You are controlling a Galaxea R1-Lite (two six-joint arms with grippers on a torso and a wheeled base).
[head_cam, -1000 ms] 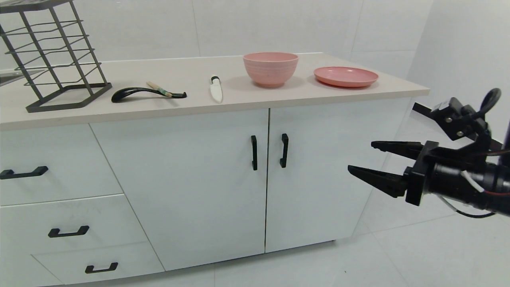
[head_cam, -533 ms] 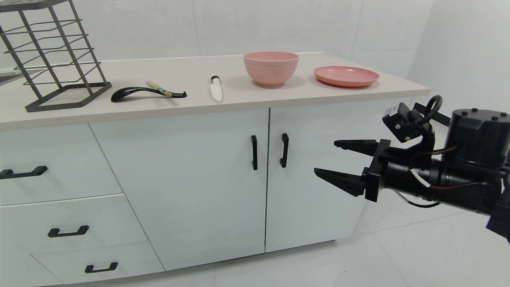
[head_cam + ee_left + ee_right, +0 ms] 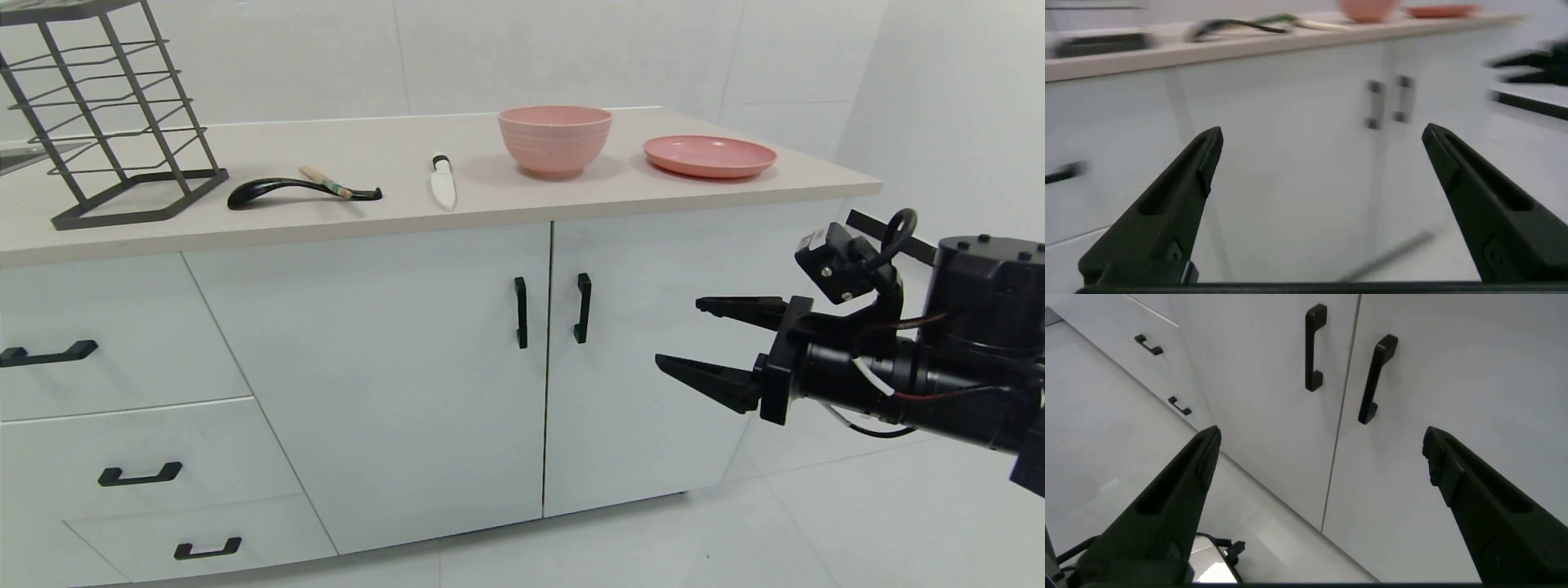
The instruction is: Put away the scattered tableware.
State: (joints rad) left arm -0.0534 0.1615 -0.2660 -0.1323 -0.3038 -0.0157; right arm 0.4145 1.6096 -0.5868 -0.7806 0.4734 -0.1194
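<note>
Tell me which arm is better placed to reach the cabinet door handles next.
Probably right: the right gripper is open, level with the door handles and pointing at them; the left gripper looks farther back.

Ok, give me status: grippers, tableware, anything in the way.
Left gripper open; right gripper open, facing the white cabinet doors. Round pink bowl, flat pink plate, white-bladed knife, black spoon lie on the beige countertop. Both doors shut.

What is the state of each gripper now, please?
Left black gripper: open, holding nothing.
Right black gripper: open, holding nothing.
</note>
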